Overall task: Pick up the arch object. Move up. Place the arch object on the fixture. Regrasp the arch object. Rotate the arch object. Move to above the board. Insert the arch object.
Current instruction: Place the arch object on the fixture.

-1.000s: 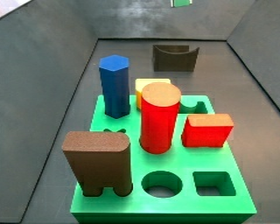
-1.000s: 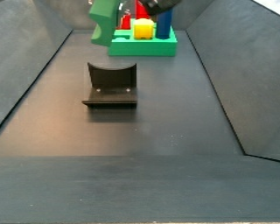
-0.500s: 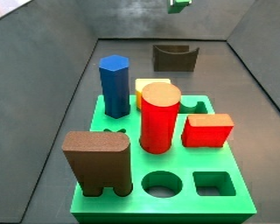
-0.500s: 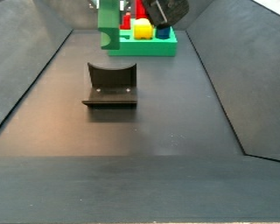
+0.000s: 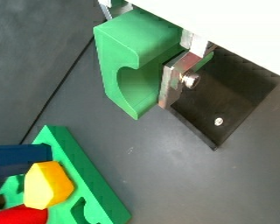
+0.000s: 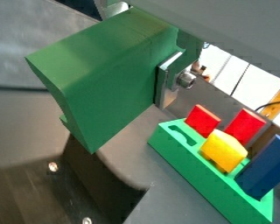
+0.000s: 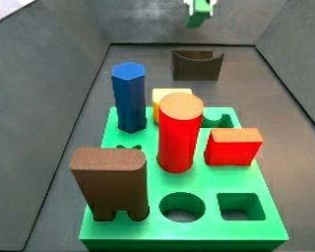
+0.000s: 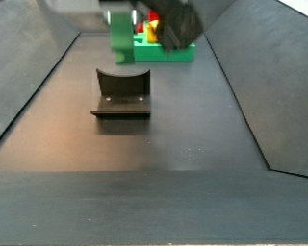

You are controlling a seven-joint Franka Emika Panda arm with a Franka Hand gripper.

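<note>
Fixture [image 8: 120,92] below, arch object [image 8: 122,32] carried above it.
End effector [image 5: 154,72] is closed on the arch object, one silver finger [image 5: 178,77] flat against its side; it hangs just over the fixture's scoop, the board [image 8: 162,46] farther behind, so the placing move seems mostly straight down.

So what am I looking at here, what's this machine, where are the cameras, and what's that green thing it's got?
It is a single robot arm ending in a two-finger gripper. Two cameras ride on its wrist and look down past the fingers; two more stand beside the table. The gripper holds the arch object, a green block with a curved notch, in the air above the fixture, a dark scooped stand on the floor. Further off lies the board, a green slab with shaped holes, carrying a blue peg, a red cylinder and a brown notched block.
</note>
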